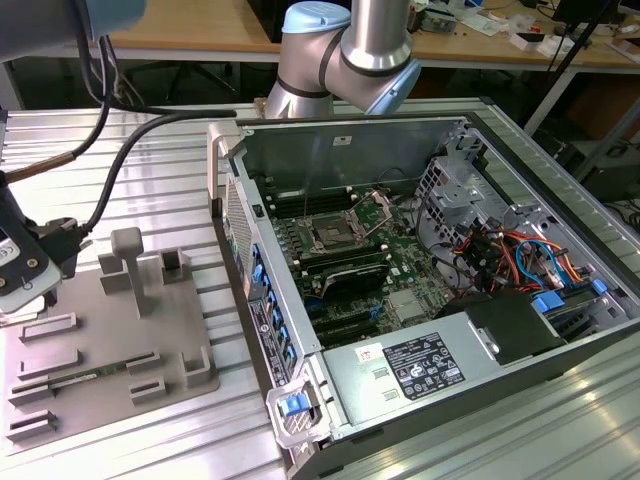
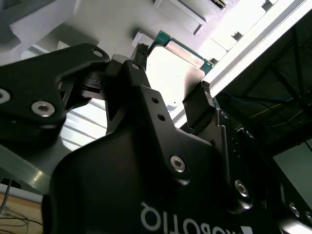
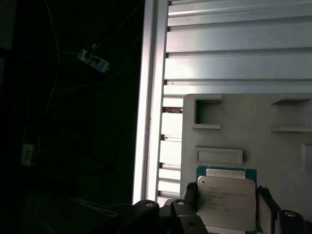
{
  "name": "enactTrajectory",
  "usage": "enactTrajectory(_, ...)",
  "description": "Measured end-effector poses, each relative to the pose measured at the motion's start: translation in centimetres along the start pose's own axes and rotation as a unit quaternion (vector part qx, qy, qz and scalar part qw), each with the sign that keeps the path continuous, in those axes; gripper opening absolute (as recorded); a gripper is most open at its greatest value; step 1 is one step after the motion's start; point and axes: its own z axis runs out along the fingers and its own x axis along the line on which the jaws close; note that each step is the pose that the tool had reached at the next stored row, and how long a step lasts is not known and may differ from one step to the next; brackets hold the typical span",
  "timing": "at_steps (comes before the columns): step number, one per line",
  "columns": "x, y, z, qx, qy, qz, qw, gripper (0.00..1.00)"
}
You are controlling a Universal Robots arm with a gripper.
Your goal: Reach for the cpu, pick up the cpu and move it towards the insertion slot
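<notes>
Gripper (image 2: 171, 75) is standing closed on the cpu (image 3: 226, 200). In both wrist views its black fingers (image 2: 197, 105) are appearing to press on two opposite edges of the green rim. The chip is sitting near one edge of the grey fixture (image 3: 282, 146) (lifted or resting: cannot tell). I am judging it light, stiff, thin and smooth-lidded, so prone to slipping if tilted, and probably delicate underneath, so the edge hold is looking right. The fixture is lying on a ribbed aluminium table (image 1: 150, 150). Well apart, toward the exterior view's right, the insertion slot (image 1: 330, 237) is sitting inside the open computer case (image 1: 340, 150). Wooden benches (image 1: 200, 25) are lining the room behind.
</notes>
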Motion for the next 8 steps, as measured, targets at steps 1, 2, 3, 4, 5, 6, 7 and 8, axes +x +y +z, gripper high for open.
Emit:
enactTrajectory(1, 0.01, 0.01, -0.06, 0.0000, -0.0001, 0.000, 1.00000, 0.55)
enactTrajectory(2, 0.01, 0.02, -0.09, 0.0001, -0.0003, 0.000, 1.00000, 0.55)
enactTrajectory(3, 0.01, 0.02, -0.14, 0.0001, -0.0002, 0.000, 1.00000, 0.55)
enactTrajectory(4, 0.02, 0.03, -0.21, 0.0003, -0.0002, 0.000, 1.00000, 0.55)
enactTrajectory(5, 0.03, 0.04, -0.29, 0.0003, -0.0004, 0.000, 1.00000, 0.55)
enactTrajectory(6, 0.03, 0.05, -0.43, 0.0004, -0.0005, 0.000, 1.00000, 0.55)
enactTrajectory(7, 0.04, 0.07, -0.61, 0.0004, -0.0005, 0.000, 1.00000, 0.55)
enactTrajectory(8, 0.05, 0.13, -1.48, 0.0004, -0.0006, 0.000, 1.00000, 0.55)
